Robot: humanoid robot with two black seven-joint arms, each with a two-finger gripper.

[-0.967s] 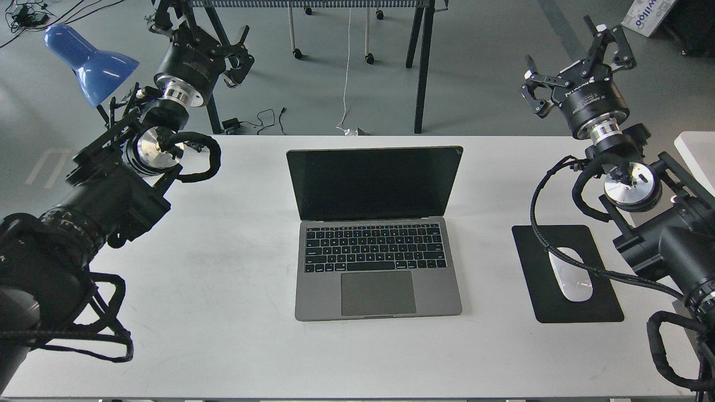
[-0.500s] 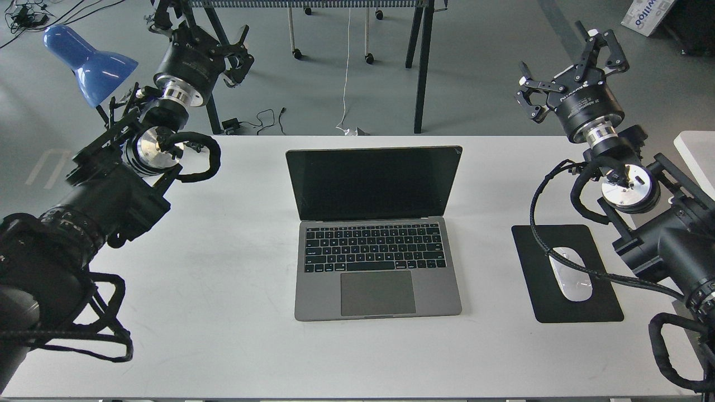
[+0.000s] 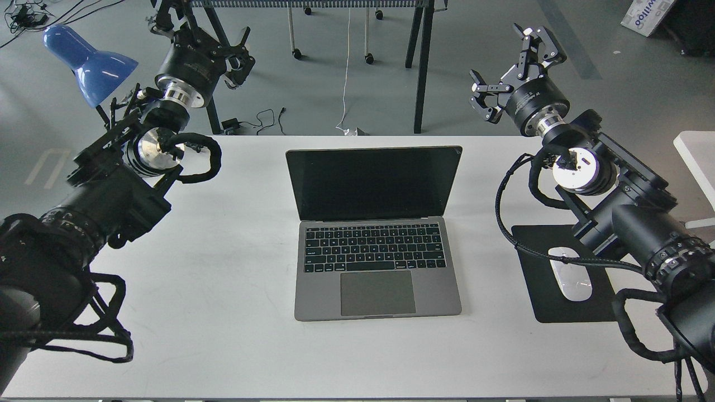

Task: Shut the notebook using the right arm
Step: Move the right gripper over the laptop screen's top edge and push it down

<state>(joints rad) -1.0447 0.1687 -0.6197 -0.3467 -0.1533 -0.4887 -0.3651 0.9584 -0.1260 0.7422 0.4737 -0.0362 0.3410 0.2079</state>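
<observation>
The notebook point(image 3: 377, 234) is a space-grey laptop standing open in the middle of the white table point(image 3: 223, 335), screen dark and upright, keyboard and trackpad facing me. My right gripper point(image 3: 505, 58) is open and empty, raised beyond the table's far edge, up and to the right of the screen's top right corner. My left gripper point(image 3: 204, 33) is raised at the far left near the blue lamp point(image 3: 84, 61). Its fingers look spread with nothing between them.
A black mouse pad point(image 3: 544, 296) with a white mouse point(image 3: 570, 279) lies right of the notebook, partly under my right arm and its cable. Table legs and a white cable stand on the floor behind the table. A white surface edge point(image 3: 698, 156) shows far right.
</observation>
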